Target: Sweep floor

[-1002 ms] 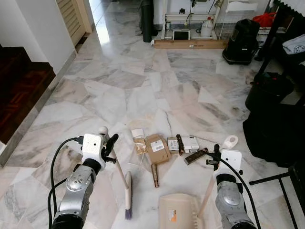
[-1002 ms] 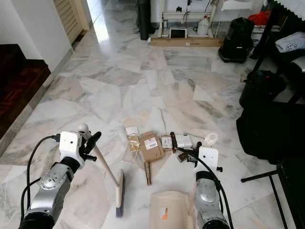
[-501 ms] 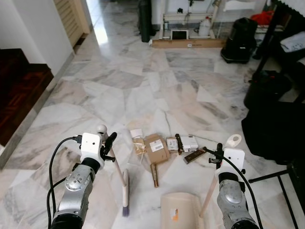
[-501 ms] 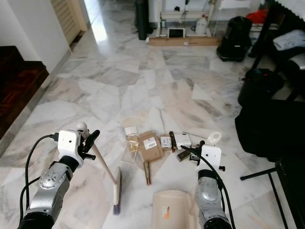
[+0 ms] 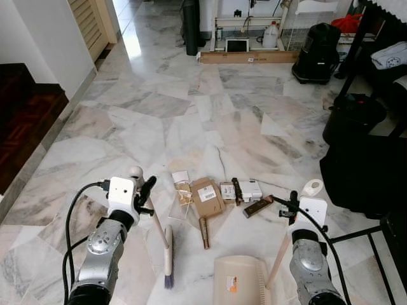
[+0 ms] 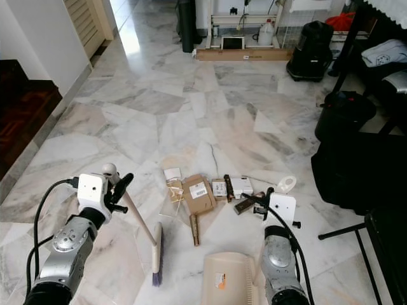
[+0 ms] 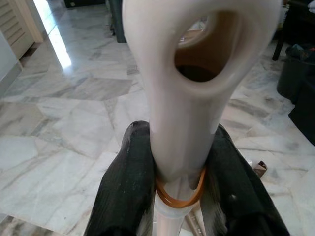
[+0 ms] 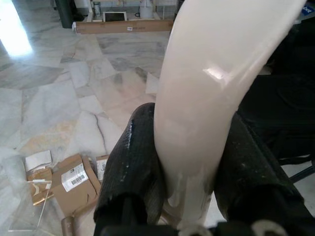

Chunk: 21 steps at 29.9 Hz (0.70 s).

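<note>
Marble floor [image 5: 191, 121] lies ahead of you, cardboard scraps [image 5: 207, 197] scattered at its middle. Your left gripper [image 5: 145, 196] pinches the broom [image 5: 166, 254] handle, bristles touching the floor beside the scraps. Your right gripper [image 5: 291, 204] clamps the cream dustpan [image 5: 238, 281] handle, pan resting near the scraps.

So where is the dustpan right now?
The cream plastic dustpan sits on the marble floor low in the eye views, just nearer the robot than the cardboard scraps, its handle held in the right claw.

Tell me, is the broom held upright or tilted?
Tilted. The left gripper grips the broom near the handle top, and the handle slants down to the brush head on the floor.
</note>
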### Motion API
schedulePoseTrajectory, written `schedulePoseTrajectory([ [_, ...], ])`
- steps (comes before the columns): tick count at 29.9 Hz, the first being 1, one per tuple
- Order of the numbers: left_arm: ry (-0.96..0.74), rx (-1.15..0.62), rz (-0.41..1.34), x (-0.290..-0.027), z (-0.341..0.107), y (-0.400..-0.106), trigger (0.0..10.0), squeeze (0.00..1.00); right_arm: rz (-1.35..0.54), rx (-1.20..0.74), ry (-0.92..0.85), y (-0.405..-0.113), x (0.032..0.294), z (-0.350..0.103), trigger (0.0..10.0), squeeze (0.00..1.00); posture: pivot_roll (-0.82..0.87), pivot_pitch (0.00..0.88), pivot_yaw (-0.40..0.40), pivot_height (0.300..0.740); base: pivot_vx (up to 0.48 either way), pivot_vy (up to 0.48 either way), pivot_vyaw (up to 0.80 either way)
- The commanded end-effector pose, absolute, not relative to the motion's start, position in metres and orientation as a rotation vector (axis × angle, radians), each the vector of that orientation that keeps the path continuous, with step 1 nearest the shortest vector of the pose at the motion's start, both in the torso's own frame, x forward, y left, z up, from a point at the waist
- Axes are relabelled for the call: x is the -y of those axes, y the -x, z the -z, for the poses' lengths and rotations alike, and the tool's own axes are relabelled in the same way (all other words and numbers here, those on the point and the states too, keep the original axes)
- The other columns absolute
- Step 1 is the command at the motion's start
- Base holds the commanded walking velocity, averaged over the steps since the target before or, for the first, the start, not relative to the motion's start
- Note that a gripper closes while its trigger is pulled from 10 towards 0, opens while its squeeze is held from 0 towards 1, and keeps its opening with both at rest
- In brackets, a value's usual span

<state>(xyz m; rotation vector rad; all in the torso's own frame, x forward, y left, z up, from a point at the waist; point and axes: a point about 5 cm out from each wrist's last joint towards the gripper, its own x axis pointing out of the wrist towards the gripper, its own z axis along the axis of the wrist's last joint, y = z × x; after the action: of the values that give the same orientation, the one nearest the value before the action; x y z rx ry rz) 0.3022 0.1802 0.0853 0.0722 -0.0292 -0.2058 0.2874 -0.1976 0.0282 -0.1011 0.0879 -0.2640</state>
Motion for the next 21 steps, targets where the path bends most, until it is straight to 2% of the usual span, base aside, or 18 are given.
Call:
schedulePoseTrajectory([
  [1,-0.092,0.094,0.202,-0.182,-0.099,-0.304,10.0,0.0,0.261,-0.078,0.095,-0.289,0.195,-0.03,10.0,0.0,0.05,0.067,0.05,0.74,0.0,0.0,0.0],
  [6,-0.097,0.125,0.187,-0.183,-0.105,-0.305,10.0,0.0,0.27,-0.084,0.082,-0.29,0.196,-0.03,10.0,0.0,0.05,0.069,0.05,0.74,0.0,0.0,-0.63],
  [9,-0.098,0.14,0.186,-0.182,-0.107,-0.304,10.0,0.0,0.258,-0.071,0.093,-0.29,0.195,-0.031,10.0,0.0,0.05,0.069,0.05,0.74,0.247,0.0,-0.43],
  [14,-0.101,0.159,0.185,-0.18,-0.112,-0.305,10.0,0.0,0.251,-0.073,0.095,-0.291,0.193,-0.031,10.0,0.0,0.05,0.07,0.048,0.74,0.25,0.0,0.0],
  [21,-0.116,0.274,0.159,-0.182,-0.144,-0.314,10.0,0.0,0.246,-0.079,0.081,-0.291,0.192,-0.03,10.0,0.0,0.05,0.066,0.047,0.74,0.255,0.0,0.0],
])
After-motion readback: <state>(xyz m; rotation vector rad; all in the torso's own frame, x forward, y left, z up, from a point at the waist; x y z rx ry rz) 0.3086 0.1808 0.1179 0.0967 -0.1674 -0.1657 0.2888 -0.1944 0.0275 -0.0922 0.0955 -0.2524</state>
